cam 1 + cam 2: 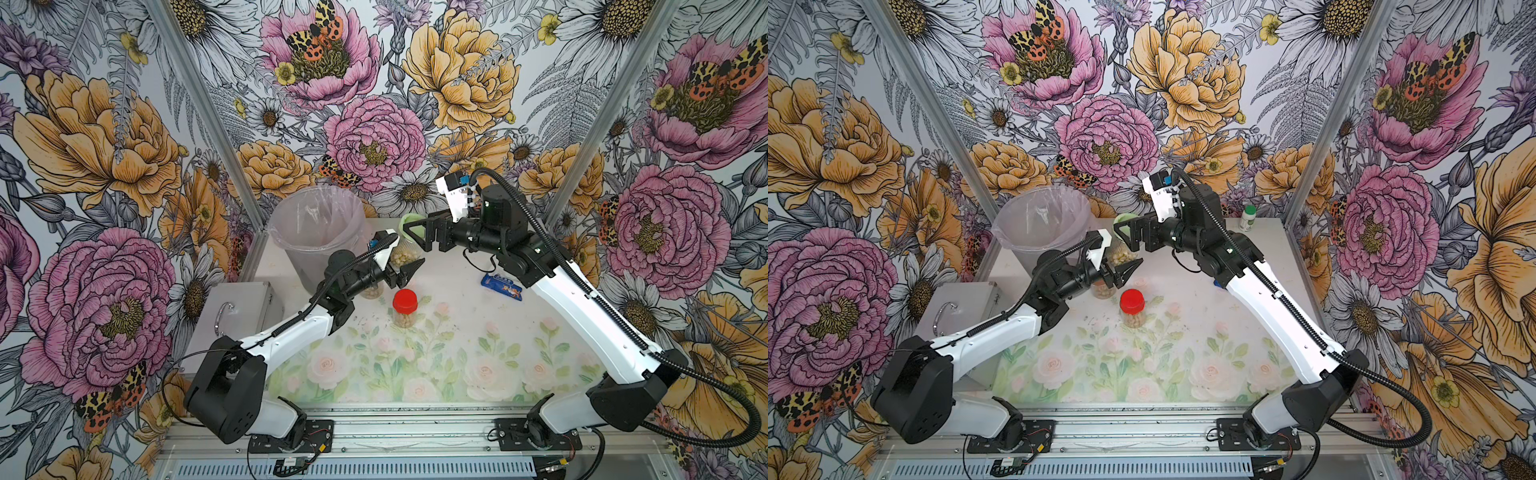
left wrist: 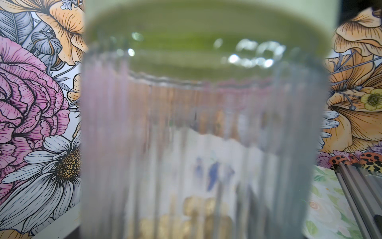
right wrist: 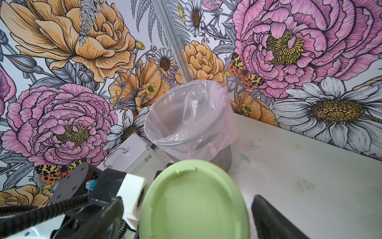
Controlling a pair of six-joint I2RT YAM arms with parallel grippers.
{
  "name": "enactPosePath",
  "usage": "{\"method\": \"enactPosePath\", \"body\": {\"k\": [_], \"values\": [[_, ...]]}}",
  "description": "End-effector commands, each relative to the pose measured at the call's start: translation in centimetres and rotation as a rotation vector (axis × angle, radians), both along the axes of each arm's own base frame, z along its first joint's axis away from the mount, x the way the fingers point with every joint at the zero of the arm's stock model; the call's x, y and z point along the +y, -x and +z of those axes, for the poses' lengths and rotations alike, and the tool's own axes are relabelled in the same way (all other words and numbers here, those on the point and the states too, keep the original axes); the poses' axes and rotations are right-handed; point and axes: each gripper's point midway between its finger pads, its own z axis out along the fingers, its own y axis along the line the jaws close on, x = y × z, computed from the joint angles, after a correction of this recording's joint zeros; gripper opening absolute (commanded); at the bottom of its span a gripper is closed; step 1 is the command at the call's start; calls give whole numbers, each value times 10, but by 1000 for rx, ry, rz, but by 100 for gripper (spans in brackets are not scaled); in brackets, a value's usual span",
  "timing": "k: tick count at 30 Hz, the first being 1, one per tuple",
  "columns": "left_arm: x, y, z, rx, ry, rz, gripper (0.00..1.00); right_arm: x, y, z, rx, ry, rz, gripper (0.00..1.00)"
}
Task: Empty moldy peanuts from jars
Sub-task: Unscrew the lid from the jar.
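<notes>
Left arm [image 1: 291, 328] and right arm [image 1: 590, 316] nearest lens, both reaching inward over surface [image 1: 457, 299]. Lined bucket [image 1: 299, 266] upright at back. Left tool [image 1: 405, 261] clamped on green-lidded jar [image 1: 406, 253], tilted just beside bucket, part full of moldy peanuts [image 1: 404, 257]. Right tool [image 1: 409, 228] spread wide astride green lid [image 3: 192, 198], not touching it. Red-lidded jar [image 1: 404, 309] upright mid-surface, peanuts inside. Third jar [image 1: 1104, 291] under left arm, lid mostly hidden.
</notes>
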Motion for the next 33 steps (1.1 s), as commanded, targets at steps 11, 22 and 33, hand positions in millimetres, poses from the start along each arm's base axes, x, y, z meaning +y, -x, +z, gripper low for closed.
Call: {"method": "enactPosePath", "body": {"k": [11,22,33], "values": [[0,5,36,-111,48,-8,29,8,2,4,-26,4,32,97],[1,6,38,-115,50,-7,29,9,0,-2,-17,19,34,98],[1,7,39,-115,51,-5,29,10,0,-7,-13,29,39,97]]}}
